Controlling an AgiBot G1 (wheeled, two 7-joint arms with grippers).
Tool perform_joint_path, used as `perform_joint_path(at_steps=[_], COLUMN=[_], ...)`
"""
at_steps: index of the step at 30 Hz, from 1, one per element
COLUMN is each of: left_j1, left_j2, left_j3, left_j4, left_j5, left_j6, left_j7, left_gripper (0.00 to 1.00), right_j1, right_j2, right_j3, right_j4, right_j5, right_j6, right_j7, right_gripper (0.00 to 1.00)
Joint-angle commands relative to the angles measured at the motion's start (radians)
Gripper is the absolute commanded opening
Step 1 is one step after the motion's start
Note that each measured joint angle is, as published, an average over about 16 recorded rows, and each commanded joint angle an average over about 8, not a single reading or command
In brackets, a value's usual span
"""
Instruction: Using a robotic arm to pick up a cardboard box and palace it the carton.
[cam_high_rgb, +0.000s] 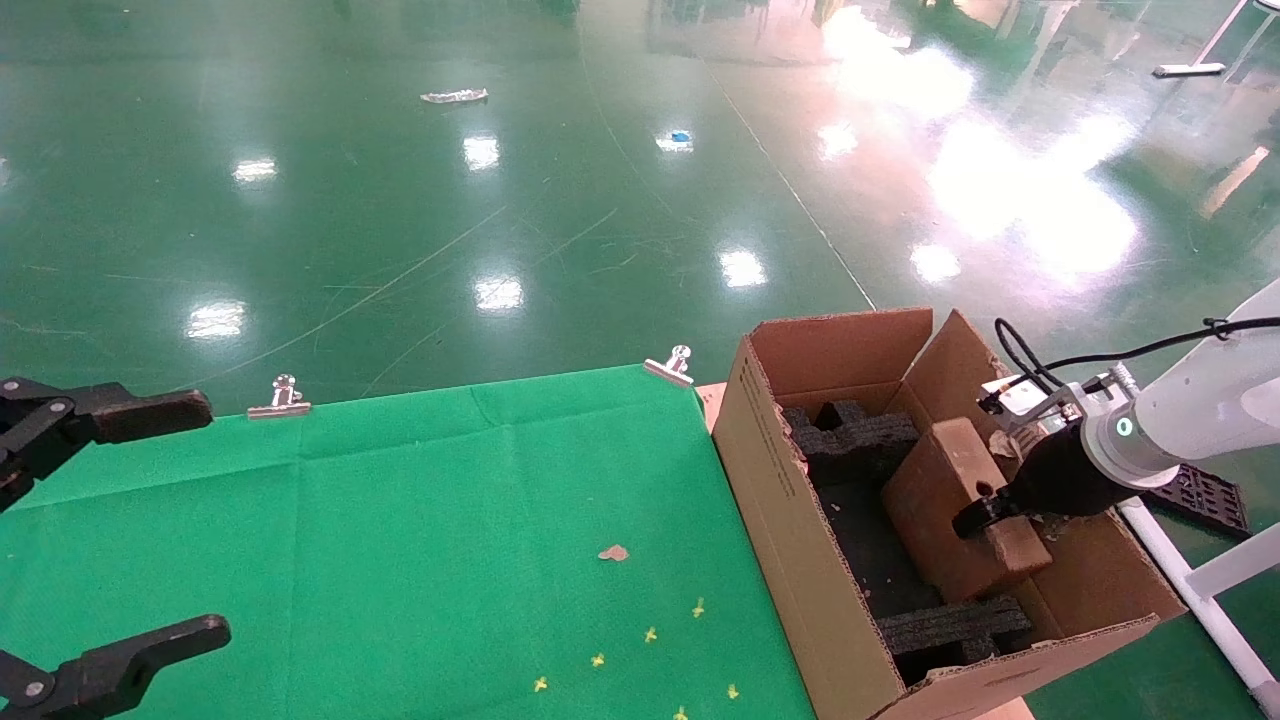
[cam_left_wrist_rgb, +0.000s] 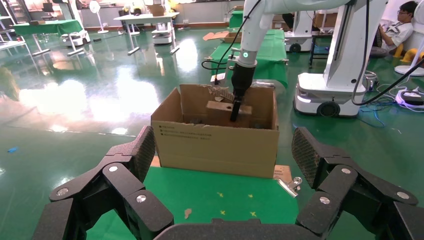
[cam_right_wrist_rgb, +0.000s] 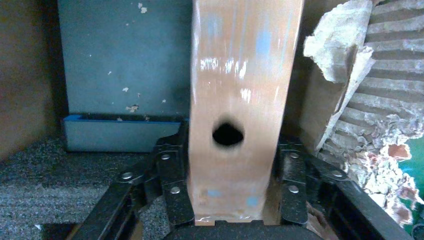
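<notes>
The carton (cam_high_rgb: 800, 520) sits at the lower right of the head view, just right of the table (cam_high_rgb: 400, 540); the cardboard box (cam_high_rgb: 950, 500) is inside it, between two foam inserts (cam_high_rgb: 860, 435); two clips (cam_high_rgb: 280, 398) sit on the table's far edge.

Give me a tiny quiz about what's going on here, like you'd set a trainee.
1. True or false: the right gripper is clamped on the cardboard box.
2. Where is that box? A) on the green cloth B) inside the carton C) on the floor
3. Fill in: the left gripper, parked over the green cloth, is ____.

Key: 1 false; 2 B; 3 open.
</notes>
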Motion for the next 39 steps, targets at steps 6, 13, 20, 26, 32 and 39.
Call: perform_joint_path(at_steps=[6, 13, 20, 26, 32, 39], left_j1=[0.0, 0.0, 0.0, 0.0, 0.0, 0.0], left_j2=[0.0, 0.0, 0.0, -0.001, -0.001, -0.001], left_j3=[0.0, 0.001, 0.001, 0.001, 0.002, 0.002], left_j4=[0.0, 0.0, 0.0, 0.0, 0.0, 0.0], left_j5=[0.0, -0.001, -0.001, -0.001, -0.001, -0.002], left_j6=[0.0, 0.0, 0.0, -0.001, -0.001, -0.001], left_j7=[0.0, 0.0, 0.001, 0.001, 0.001, 0.001], left_gripper=[1.0, 1.0, 1.0, 1.0, 1.0, 1.0], right_j1=[0.002, 0.036, 0.159, 0.318, 0.46, 0.511], right_j2=[-0.014, -0.02, -0.01, 0.011, 0.042, 0.076], right_j3=[0.0, 0.006, 0.017, 0.031, 0.044, 0.056], right_j4=[-0.029, -0.043, -0.035, -0.005, 0.055, 0.109], right_j5=[0.0, 0.005, 0.009, 0.012, 0.014, 0.021], right_j6=[-0.011, -0.028, -0.058, -0.1, -0.147, -0.146], right_j7=[-0.018, -0.045, -0.094, -0.131, -0.149, -0.158], right_gripper=[1.0, 1.0, 1.0, 1.0, 1.0, 1.0])
